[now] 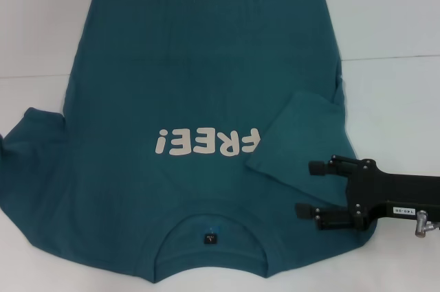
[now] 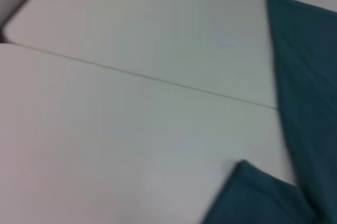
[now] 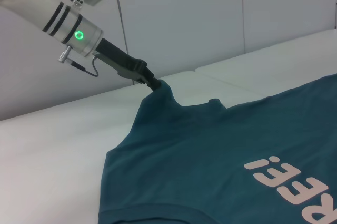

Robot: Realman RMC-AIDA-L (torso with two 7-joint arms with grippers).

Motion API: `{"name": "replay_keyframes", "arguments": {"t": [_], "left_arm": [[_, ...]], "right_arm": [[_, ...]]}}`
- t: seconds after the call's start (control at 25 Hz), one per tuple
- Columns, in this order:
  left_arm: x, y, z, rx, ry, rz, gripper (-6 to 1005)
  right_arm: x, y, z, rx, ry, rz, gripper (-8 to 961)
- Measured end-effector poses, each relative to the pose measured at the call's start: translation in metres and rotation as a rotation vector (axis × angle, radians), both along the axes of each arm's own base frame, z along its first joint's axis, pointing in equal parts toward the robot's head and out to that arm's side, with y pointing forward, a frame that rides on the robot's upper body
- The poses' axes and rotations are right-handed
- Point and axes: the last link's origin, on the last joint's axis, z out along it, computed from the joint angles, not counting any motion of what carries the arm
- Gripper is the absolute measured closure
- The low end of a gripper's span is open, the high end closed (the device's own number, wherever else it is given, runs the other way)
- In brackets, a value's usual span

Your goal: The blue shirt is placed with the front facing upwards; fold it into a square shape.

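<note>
- The right gripper [image 1: 311, 189] hovers low over the blue shirt [image 1: 172, 86], its two black fingers [image 1: 323, 167] spread apart and holding nothing, tips pointing toward the white lettering [image 1: 206, 142].
- It sits just beside the folded-in right sleeve [image 1: 295, 137], on the collar side of that flap, and its arm runs out past the shirt's right edge.
- The left gripper [image 3: 154, 85] shows only in the right wrist view: its dark tip is clamped onto the shirt's left sleeve [image 3: 163, 97], pinching the cloth up into a small peak above the table.
- Behind that tip the left arm [image 3: 63, 21] is a white cylinder with a green light, well off the shirt's left side.
- The blue shirt lies front up on the white table [image 1: 392, 24], spread nearly flat, collar [image 1: 210, 220] nearest the robot and hem on the far side.
- The "FREE!" lettering lies across the chest, just above the collar in the head view; its first letter touches the edge of the folded right sleeve.
- A small black neck tag [image 1: 210, 238] sits inside the collar's curve.
- The right sleeve is turned inward and rests on top of the shirt body, beside the lettering.
- The left sleeve [image 1: 27, 134] reaches outward from the lettering, toward the head view's left edge.
- A thin seam line [image 2: 142, 76] in the table runs up to the shirt's side edge [image 2: 303, 76] in the left wrist view, with a corner of teal cloth [image 2: 253, 197] lying near it.
</note>
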Motion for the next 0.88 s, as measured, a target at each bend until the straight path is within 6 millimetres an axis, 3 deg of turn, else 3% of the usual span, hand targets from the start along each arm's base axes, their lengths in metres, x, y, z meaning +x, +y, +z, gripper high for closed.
{"name": "replay_keyframes", "arguments": {"t": [0.88], "left_arm": [[0.071,0.018,-0.037,-0.106,-0.115,-0.212,975]], "right_arm": [[0.005,-0.003,-0.001,-0.001,-0.003,-0.020,12]]}}
